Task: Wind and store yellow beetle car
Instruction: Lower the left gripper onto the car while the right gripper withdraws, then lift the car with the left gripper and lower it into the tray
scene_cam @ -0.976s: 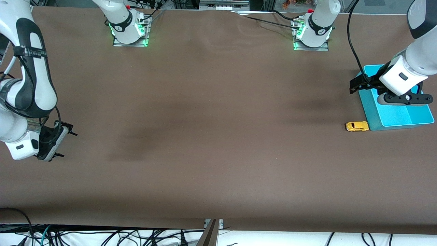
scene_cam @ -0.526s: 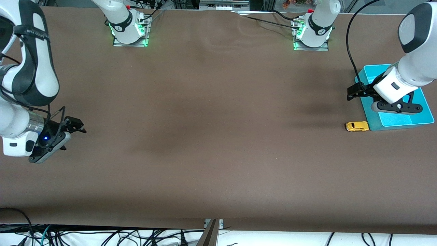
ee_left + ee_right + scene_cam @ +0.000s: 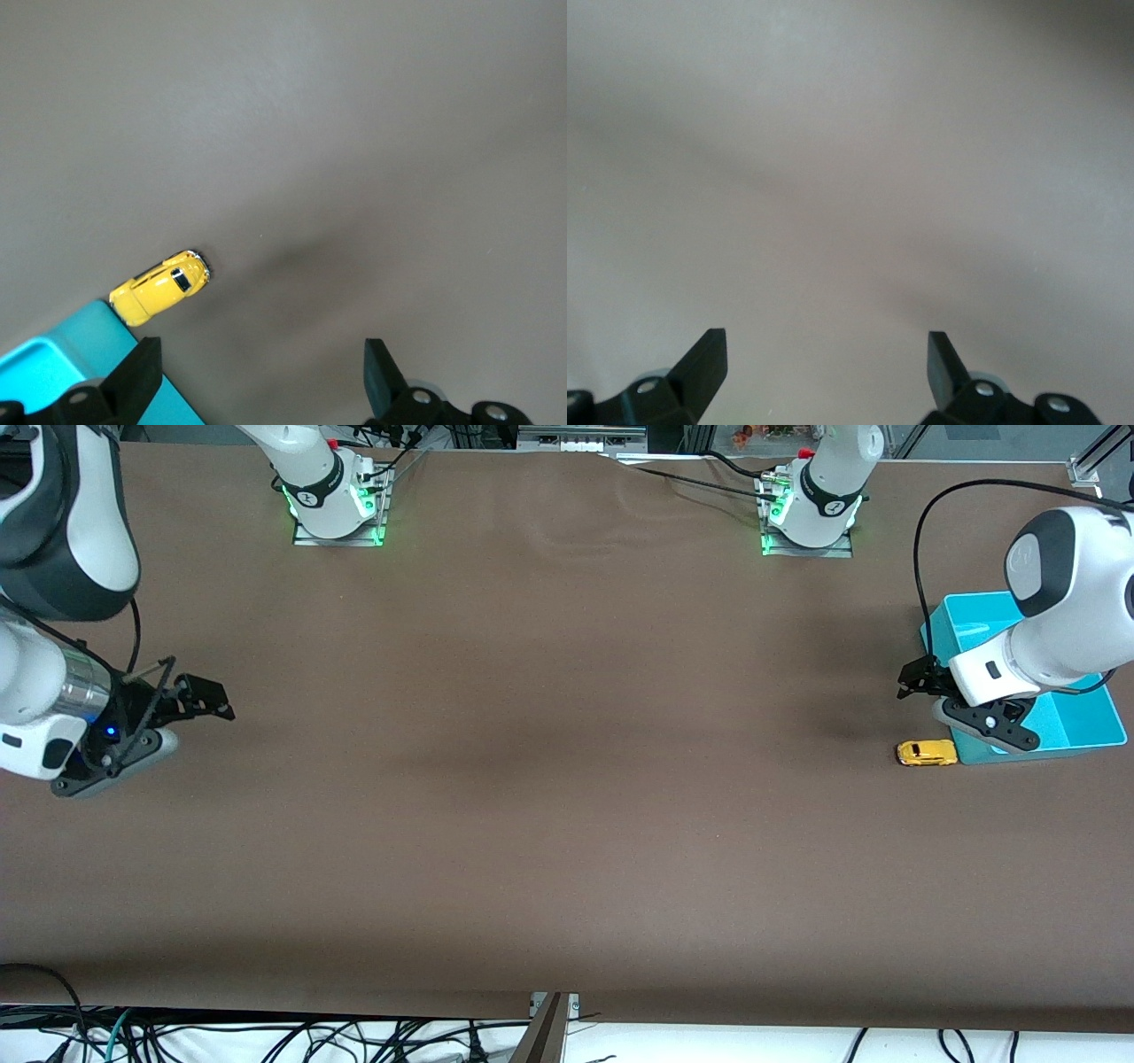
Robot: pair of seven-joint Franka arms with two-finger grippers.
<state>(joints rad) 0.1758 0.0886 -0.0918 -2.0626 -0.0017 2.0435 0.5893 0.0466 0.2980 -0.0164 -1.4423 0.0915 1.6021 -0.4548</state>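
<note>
The yellow beetle car (image 3: 927,753) lies on the brown table beside the nearer corner of a teal bin (image 3: 1076,722). In the left wrist view the car (image 3: 160,288) lies on its wheels, right next to the bin's corner (image 3: 53,372). My left gripper (image 3: 912,677) is open and empty. It hangs over the table beside the bin's edge, close to the car but apart from it; its fingers (image 3: 142,367) stand wide apart. My right gripper (image 3: 208,700) is open and empty over bare table at the right arm's end, as the right wrist view (image 3: 827,363) shows.
The teal bin has a tall open compartment and stands at the left arm's end of the table. The two arm bases (image 3: 335,500) (image 3: 808,514) stand along the table's back edge. Cables hang below the table's front edge.
My left gripper has come off the bin and lowered toward the car. My right gripper has shifted toward the bases and a little toward the table's middle. The car has not moved.
</note>
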